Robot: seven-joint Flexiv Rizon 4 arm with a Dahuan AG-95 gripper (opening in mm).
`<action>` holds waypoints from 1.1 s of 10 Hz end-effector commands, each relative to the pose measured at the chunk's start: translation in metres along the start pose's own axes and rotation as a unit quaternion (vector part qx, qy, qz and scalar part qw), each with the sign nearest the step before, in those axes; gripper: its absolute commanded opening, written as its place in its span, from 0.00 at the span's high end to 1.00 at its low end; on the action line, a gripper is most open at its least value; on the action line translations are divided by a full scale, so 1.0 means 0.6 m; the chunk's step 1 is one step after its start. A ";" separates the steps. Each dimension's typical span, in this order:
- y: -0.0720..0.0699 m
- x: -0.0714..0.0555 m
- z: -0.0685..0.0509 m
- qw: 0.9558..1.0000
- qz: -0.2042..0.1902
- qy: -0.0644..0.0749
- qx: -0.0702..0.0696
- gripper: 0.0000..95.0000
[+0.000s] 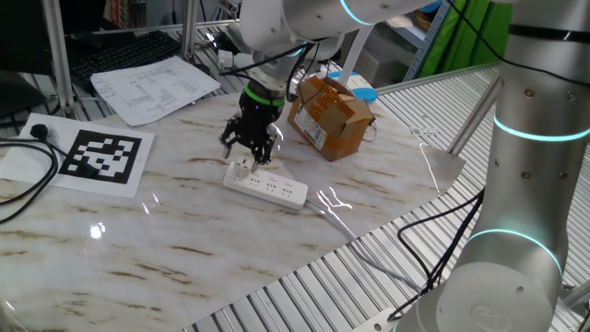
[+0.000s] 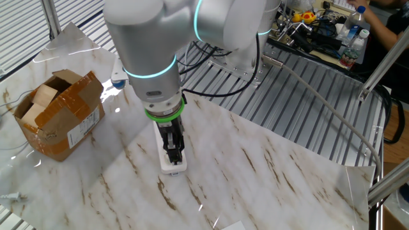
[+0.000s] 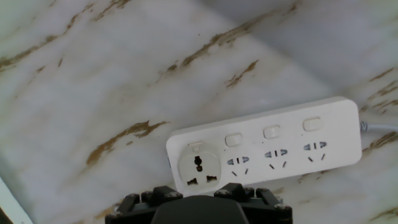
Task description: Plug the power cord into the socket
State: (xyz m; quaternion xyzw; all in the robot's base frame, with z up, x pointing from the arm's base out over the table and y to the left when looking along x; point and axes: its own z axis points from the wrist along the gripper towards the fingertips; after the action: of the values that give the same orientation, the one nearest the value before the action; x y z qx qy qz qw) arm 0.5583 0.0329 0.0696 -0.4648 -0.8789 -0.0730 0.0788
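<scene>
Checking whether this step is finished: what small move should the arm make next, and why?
Probably come down over the plug. The white plug does not look fully pressed into the end outlet of the power strip, and the gripper hangs just above it with nothing between its fingers, so a push still seems needed.

The gripper [image 1: 249,146] hangs just above the end of the socket [image 1: 267,183], fingers pointing down and spread, nothing between them. A visible gap separates the fingertips from the white plug [image 3: 199,170], which sits in the end outlet. The remaining three outlets lie uncovered and reachable from above. Bare marble table [image 1: 184,231] surrounds the strip on its near side and at both ends. The cardboard box [image 1: 329,116] stands near the strip's far side, apart from it, limiting approach there. The strip's thin cable [image 3: 377,127] trails from its far end. A marker sheet [image 1: 103,157] and papers [image 1: 152,88] lie well apart.
</scene>
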 end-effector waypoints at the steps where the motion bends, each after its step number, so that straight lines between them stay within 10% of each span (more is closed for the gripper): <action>1: -0.004 0.001 -0.008 1.000 -0.008 -0.008 0.002 1.00; 11: -0.001 -0.013 0.006 0.999 -0.010 -0.043 -0.007 1.00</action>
State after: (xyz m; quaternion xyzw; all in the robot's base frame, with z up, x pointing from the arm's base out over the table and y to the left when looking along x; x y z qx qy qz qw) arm 0.5596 0.0277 0.0648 -0.4593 -0.8854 -0.0603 0.0389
